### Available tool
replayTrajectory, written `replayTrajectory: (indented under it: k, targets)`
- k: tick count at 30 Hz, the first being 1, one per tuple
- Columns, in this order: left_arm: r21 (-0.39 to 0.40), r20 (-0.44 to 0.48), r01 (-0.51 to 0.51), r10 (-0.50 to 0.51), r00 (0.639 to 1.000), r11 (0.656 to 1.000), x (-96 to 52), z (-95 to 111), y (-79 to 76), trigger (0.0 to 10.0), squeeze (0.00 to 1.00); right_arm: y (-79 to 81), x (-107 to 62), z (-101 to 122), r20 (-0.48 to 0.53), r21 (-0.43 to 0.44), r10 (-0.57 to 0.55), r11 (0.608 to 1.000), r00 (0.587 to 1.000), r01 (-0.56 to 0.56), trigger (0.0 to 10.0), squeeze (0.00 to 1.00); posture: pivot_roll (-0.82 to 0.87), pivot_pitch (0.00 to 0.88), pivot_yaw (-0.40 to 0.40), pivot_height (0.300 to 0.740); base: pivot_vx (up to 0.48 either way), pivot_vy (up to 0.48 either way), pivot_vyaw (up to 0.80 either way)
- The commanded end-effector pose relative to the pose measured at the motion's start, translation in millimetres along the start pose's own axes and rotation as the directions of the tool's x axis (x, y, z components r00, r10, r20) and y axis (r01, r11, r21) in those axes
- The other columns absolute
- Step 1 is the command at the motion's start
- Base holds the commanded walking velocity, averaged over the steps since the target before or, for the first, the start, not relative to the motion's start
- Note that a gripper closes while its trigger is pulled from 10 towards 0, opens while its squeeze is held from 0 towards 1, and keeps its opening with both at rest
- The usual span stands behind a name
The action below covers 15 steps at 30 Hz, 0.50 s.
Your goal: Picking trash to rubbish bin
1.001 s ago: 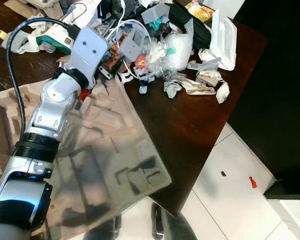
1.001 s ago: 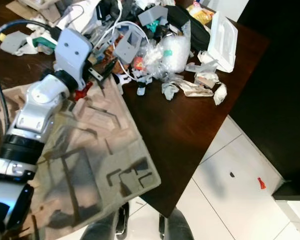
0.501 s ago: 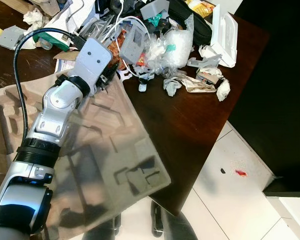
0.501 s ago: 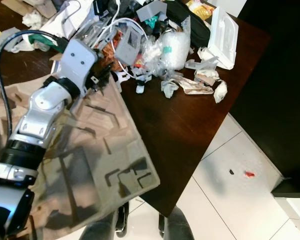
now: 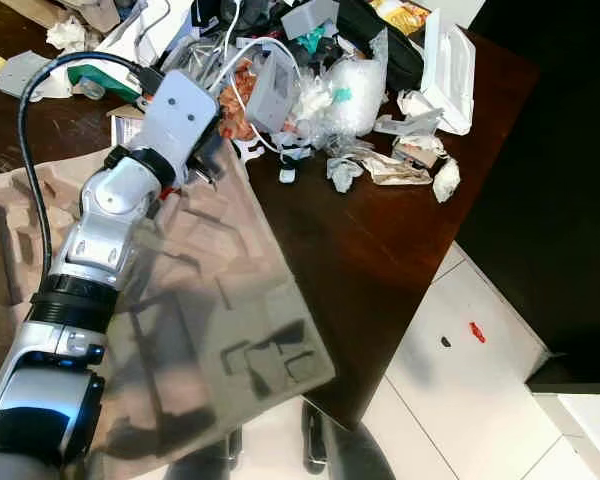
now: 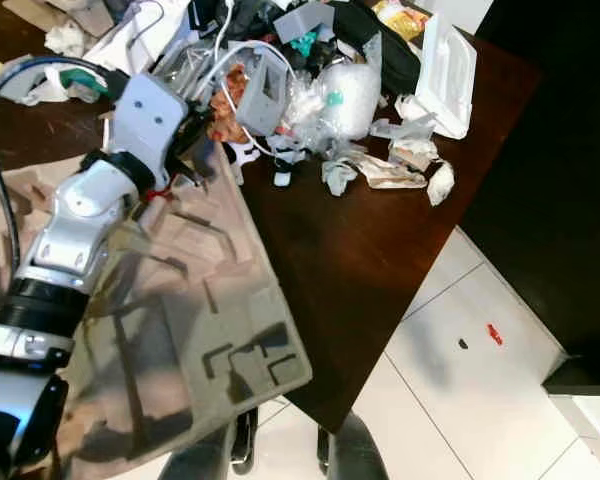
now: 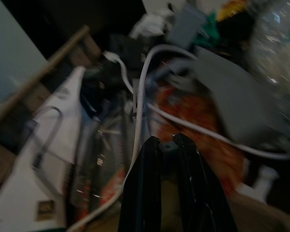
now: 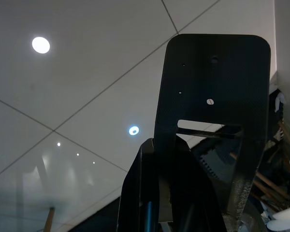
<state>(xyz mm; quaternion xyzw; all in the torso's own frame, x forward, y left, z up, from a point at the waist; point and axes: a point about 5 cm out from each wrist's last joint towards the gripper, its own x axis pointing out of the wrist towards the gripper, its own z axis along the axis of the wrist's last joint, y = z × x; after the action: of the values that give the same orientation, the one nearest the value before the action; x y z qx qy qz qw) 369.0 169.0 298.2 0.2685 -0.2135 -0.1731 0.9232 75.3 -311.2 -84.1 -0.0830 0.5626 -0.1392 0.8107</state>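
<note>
A heap of trash covers the far end of the dark wooden table (image 5: 380,250): clear plastic bags (image 5: 352,95), crumpled paper (image 5: 390,170), a grey box (image 5: 272,90), white cable (image 5: 242,60) and a white foam tray (image 5: 448,70). A large brown moulded cardboard tray (image 5: 210,290) lies tilted over the table's near corner and juts past its edge. My left gripper (image 5: 216,166) sits at that tray's far edge beside the heap, shut and empty. In the left wrist view the black fingers (image 7: 150,174) stand pressed close, facing cable and wrappers. My right gripper (image 8: 157,150) points down at the floor.
White tiled floor (image 5: 460,380) lies right of the table, with a small red scrap (image 5: 475,331) and a dark speck (image 5: 445,342) on it. A black surface (image 5: 570,180) borders the right side. More paper and a green-white pack (image 5: 105,75) lie far left.
My left arm has hardly moved and the cardboard tray has shifted slightly. The head view has wobbled a little.
</note>
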Motion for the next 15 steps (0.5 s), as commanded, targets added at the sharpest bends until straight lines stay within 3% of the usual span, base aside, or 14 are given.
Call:
replayTrajectory:
  k: [1, 7, 12, 15]
  targets:
    - [0.036, 0.013, -0.052, 0.052, 0.999, 0.998, -3.1, 5.2, 16.8, 0.0, 0.0, 3.6, -1.7, -16.2, -0.06, 0.008, 0.002, 1.0, 0.998, -0.002, 10.0, 0.0, 0.01, 0.402, -0.073, 0.74, 0.0, 0.0, 0.0]
    - [0.037, 0.069, -0.128, 0.125, 0.99, 0.991, -4.5, 18.6, 34.9, 0.0, 0.0, 8.6, -0.3, -11.6, -0.052, 0.014, 0.009, 1.0, 0.999, -0.009, 10.0, 0.0, 0.02, 0.386, -0.068, 0.74, 0.0, 0.0, 0.0]
    - [0.063, 0.129, -0.237, 0.228, 0.965, 0.969, -8.3, 34.9, 62.8, 0.0, 0.0, 17.7, 1.1, -8.1, -0.051, 0.021, 0.022, 1.0, 0.998, -0.021, 10.0, 0.0, 0.06, 0.354, -0.051, 0.74, 0.0, 0.0, 0.0]
    - [0.045, 0.156, -0.264, 0.254, 0.954, 0.964, -9.2, 42.2, 71.7, 0.0, 0.0, 21.0, 1.4, -7.7, -0.053, 0.024, 0.027, 0.999, 0.998, -0.026, 10.0, 0.0, 0.06, 0.342, -0.045, 0.74, 0.0, 0.0, 0.0]
